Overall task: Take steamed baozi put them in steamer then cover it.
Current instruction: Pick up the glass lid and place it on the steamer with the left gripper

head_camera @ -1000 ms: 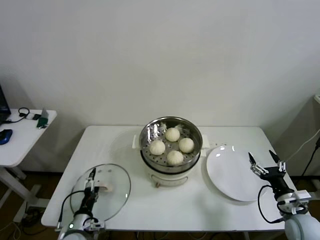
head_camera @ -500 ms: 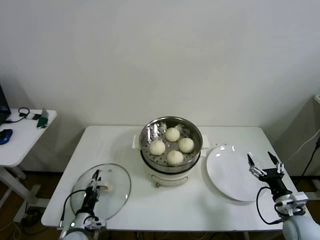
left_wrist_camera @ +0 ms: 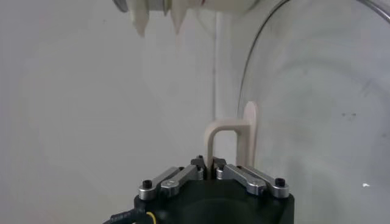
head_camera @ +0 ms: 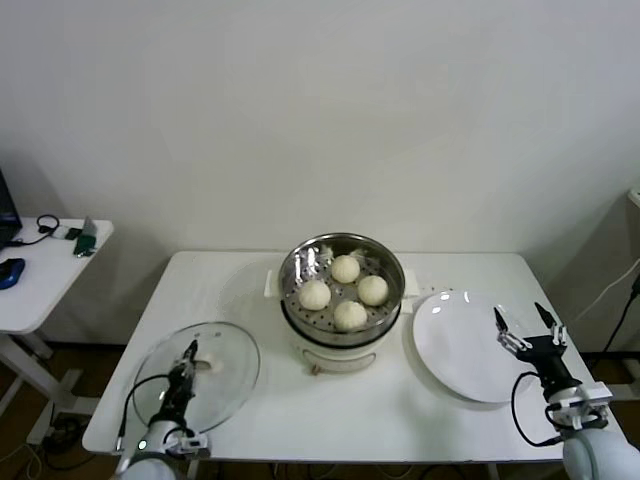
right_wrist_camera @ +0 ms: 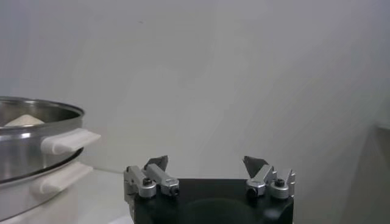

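Several cream-white baozi (head_camera: 346,268) lie in the steel steamer (head_camera: 342,290) at the table's middle. The clear glass cover (head_camera: 215,360) rests on the table at the front left. My left gripper (head_camera: 187,368) stands over it, shut on its white handle (left_wrist_camera: 230,135); the wrist view shows the fingertips (left_wrist_camera: 208,170) pinching the handle's thin upright. The lid's glass (left_wrist_camera: 317,122) spreads beyond the handle. My right gripper (head_camera: 522,328) hovers open and holds nothing at the right edge of the plate; its wrist view shows the jaws (right_wrist_camera: 207,165) wide apart, with the steamer (right_wrist_camera: 30,134) off to one side.
A flat white plate (head_camera: 462,345) lies bare right of the steamer. The steamer sits on a white cooker base (head_camera: 335,358) with side handles (right_wrist_camera: 68,141). A small side table (head_camera: 45,270) with cables stands off to the left. The wall is close behind.
My left gripper has closed from open onto the cover's handle, and the cover has shifted slightly. My right gripper has sunk a little near the plate's edge and stays open.
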Robot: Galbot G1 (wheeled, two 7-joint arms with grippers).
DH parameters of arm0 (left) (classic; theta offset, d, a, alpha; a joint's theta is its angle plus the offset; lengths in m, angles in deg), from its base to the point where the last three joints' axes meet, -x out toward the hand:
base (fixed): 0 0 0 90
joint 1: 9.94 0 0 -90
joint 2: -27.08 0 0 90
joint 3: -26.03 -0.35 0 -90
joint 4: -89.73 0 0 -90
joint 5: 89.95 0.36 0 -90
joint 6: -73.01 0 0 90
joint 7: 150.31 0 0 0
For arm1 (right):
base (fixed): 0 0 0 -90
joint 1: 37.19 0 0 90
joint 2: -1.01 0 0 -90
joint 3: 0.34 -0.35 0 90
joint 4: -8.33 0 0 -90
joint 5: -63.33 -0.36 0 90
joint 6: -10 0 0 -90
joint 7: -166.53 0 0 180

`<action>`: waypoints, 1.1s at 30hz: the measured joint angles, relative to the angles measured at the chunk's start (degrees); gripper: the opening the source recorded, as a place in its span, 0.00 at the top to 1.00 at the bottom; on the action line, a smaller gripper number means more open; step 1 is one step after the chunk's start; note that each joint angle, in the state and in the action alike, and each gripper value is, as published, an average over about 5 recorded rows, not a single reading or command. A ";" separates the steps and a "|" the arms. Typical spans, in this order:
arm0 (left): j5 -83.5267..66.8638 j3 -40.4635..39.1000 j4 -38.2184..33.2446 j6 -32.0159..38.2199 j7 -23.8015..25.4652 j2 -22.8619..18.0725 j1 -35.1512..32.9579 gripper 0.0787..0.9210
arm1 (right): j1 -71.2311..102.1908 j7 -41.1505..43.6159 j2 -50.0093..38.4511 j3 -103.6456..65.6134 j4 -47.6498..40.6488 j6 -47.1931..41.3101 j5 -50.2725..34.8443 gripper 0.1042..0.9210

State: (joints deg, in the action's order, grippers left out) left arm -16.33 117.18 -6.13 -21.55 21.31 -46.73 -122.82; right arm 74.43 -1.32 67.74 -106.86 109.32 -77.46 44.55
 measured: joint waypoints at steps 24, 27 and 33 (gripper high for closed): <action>-9.95 -0.77 -22.82 -20.82 6.16 17.28 0.65 0.92 | -3.46 0.19 0.65 3.74 -3.00 -0.07 3.29 0.12; -11.77 -3.73 -24.60 -24.45 7.21 20.82 3.17 0.92 | -3.84 0.21 1.18 4.37 -3.28 -0.07 4.00 0.12; -12.73 -13.21 -26.27 -30.70 10.71 24.53 11.26 0.92 | -4.83 0.18 2.65 5.87 -3.94 -0.10 5.80 0.12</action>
State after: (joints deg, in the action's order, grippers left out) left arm -29.07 103.97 -32.40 -52.24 32.01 -22.20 -111.57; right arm 69.60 -1.13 70.39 -100.99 105.38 -77.56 50.34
